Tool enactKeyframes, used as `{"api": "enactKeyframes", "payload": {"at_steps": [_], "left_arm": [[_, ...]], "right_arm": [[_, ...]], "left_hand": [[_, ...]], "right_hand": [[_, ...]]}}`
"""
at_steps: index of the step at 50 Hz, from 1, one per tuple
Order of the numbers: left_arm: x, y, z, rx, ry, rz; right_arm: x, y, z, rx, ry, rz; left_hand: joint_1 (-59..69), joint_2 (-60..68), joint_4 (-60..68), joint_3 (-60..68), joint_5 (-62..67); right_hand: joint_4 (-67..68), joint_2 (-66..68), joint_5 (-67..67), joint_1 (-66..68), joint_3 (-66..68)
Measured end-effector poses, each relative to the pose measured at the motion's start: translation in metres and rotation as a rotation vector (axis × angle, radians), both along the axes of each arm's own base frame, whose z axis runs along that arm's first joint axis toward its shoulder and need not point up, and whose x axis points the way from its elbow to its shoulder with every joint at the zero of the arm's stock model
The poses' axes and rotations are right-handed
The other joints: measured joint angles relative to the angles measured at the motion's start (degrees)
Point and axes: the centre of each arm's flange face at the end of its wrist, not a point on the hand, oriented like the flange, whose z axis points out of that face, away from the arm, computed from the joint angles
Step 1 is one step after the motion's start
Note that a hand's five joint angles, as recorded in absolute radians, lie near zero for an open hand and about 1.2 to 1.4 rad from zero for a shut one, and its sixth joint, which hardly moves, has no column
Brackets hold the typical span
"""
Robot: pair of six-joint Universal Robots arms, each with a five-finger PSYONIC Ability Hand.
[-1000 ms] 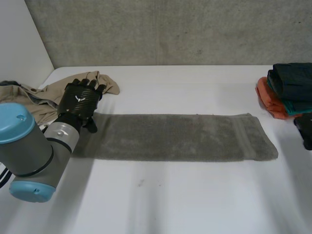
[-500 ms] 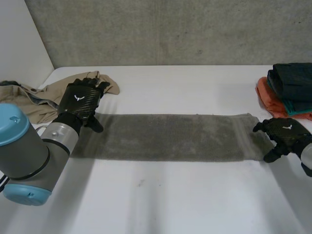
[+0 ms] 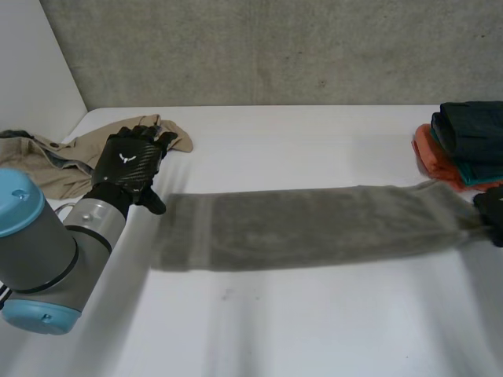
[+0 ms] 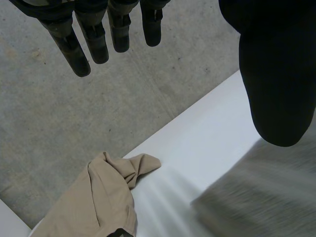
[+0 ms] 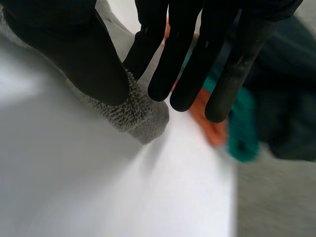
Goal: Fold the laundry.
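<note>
Right hand (image 5: 187, 59), half cut off at the head view's edge, pinches the grey towel's (image 3: 314, 228) end between thumb and fingers. Left hand (image 4: 276, 79) spread, holding nothing, near the other end.

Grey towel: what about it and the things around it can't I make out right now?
- Head view: the right robot hand is cut off by the edge, so its pinch on the grey towel can't be read there.
- Head view: the folded stack runs past the edge; its piece count is unclear.
- Head view: the left arm hides part of the beige garment.
</note>
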Motion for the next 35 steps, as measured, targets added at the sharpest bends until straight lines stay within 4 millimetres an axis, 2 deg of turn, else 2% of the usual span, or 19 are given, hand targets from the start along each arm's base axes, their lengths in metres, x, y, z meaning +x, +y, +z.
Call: {"api": "enactKeyframes", "payload": {"at_steps": [2,5,9,14,18,19,20,22,24,25,27,29,33,34,35], "left_arm": [[0.0,0.0,0.001,-0.003,0.001,0.0],[0.0,0.0,0.003,-0.008,0.003,0.0],[0.001,0.0,0.009,-0.024,0.009,0.004],[0.003,0.001,0.019,-0.05,0.019,0.01],[0.007,0.001,0.025,-0.067,0.026,0.019],[0.008,0.0,0.026,-0.07,0.027,0.023],[0.008,0.0,0.026,-0.071,0.027,0.024],[0.01,0.0,0.027,-0.072,0.028,0.029],[0.011,0.0,0.027,-0.07,0.027,0.032],[0.011,0.001,0.026,-0.07,0.027,0.032],[0.011,0.001,0.025,-0.066,0.025,0.032],[0.011,0.002,0.024,-0.062,0.024,0.03],[0.01,0.003,0.023,-0.058,0.023,0.027],[0.01,0.003,0.023,-0.058,0.023,0.027],[0.01,0.004,0.022,-0.057,0.023,0.026]], "right_arm": [[-0.01,-0.002,0.008,-0.026,0.073,-0.021],[-0.012,-0.004,0.017,-0.057,0.132,-0.017],[0.021,-0.002,0.034,-0.133,0.179,0.084],[0.11,0.021,0.056,-0.291,0.167,0.356],[0.179,0.053,0.062,-0.398,0.12,0.603],[0.206,0.068,0.06,-0.43,0.097,0.706],[0.212,0.072,0.059,-0.435,0.093,0.727],[0.255,0.103,0.049,-0.457,0.053,0.899],[0.283,0.127,0.037,-0.455,0.028,1.012],[0.288,0.132,0.035,-0.452,0.023,1.032],[0.311,0.156,0.017,-0.426,0.005,1.132],[0.324,0.172,0.002,-0.394,-0.004,1.19],[0.335,0.185,-0.017,-0.343,-0.016,1.231],[0.336,0.186,-0.019,-0.331,-0.023,1.227],[0.336,0.186,-0.021,-0.316,-0.033,1.216]], "left_hand": [[0.0,0.0,0.0,0.0,0.0],[0.0,0.0,0.0,0.0,0.0],[0.0,0.0,0.0,0.0,0.0],[0.0,0.0,0.0,0.0,0.0],[0.0,0.0,0.0,0.0,0.0],[0.0,0.0,0.0,0.0,0.0],[0.0,0.0,0.0,0.0,0.0],[0.0,0.0,0.0,0.0,0.0],[0.0,0.0,0.0,0.0,0.0],[0.0,0.0,0.0,0.0,0.0],[0.0,0.0,0.0,0.0,0.0],[0.0,0.0,0.0,0.0,0.0],[0.0,0.0,0.0,0.0,0.0],[0.0,0.0,0.0,0.0,0.0],[0.0,0.0,0.0,0.0,0.0]], "right_hand": [[0.0,0.0,0.0,0.0,0.0],[0.0,0.0,0.4,0.0,0.1],[0.0,0.0,0.9,0.0,0.1],[0.1,0.0,0.9,0.0,0.1],[0.1,0.0,0.9,0.0,0.2],[0.1,0.0,0.9,0.0,0.2],[0.1,0.0,0.9,0.0,0.2],[0.2,0.0,0.9,0.0,0.2],[0.2,0.0,0.9,0.0,0.2],[0.2,0.0,0.9,0.0,0.2],[0.2,0.0,0.9,0.0,0.2],[0.2,0.0,0.9,0.0,0.2],[0.2,0.0,0.9,0.0,0.2],[-4.6,-5.6,-3.8,-5.4,-5.6],[-14.8,-15.1,-14.1,-14.5,-14.7]]}}
